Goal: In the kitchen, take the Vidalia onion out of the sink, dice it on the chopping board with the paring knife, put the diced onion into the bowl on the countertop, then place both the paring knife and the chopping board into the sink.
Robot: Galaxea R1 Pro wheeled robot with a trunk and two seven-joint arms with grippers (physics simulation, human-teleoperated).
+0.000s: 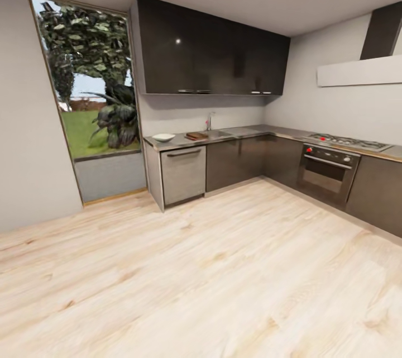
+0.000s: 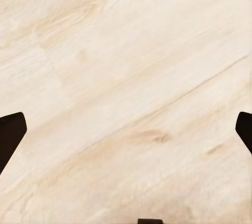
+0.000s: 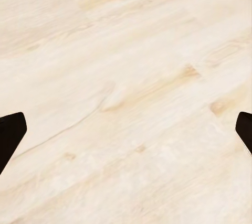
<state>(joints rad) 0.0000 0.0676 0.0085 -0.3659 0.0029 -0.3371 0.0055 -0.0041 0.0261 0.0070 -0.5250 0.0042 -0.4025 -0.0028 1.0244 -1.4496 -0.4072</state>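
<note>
Far across the room the grey countertop (image 1: 248, 132) runs in an L. The white bowl (image 1: 163, 137) rests near its left end. Just right of it lies the brown chopping board (image 1: 197, 135), with a small dark shape on it too small to name. The sink (image 1: 220, 134) with its chrome tap (image 1: 210, 120) comes after the board. The onion is hidden from here. My left gripper (image 2: 126, 129) hangs open over bare wooden floor, dark fingers (image 2: 10, 135) spread wide with nothing between. My right gripper (image 3: 126, 129) is likewise open above the floor.
Pale wooden floor (image 1: 212, 268) stretches between me and the cabinets. A steel dishwasher front (image 1: 183, 173) stands under the bowl. An oven (image 1: 326, 171) with a gas hob (image 1: 349, 141) is at the right. A tall window (image 1: 89, 84) is on the left wall.
</note>
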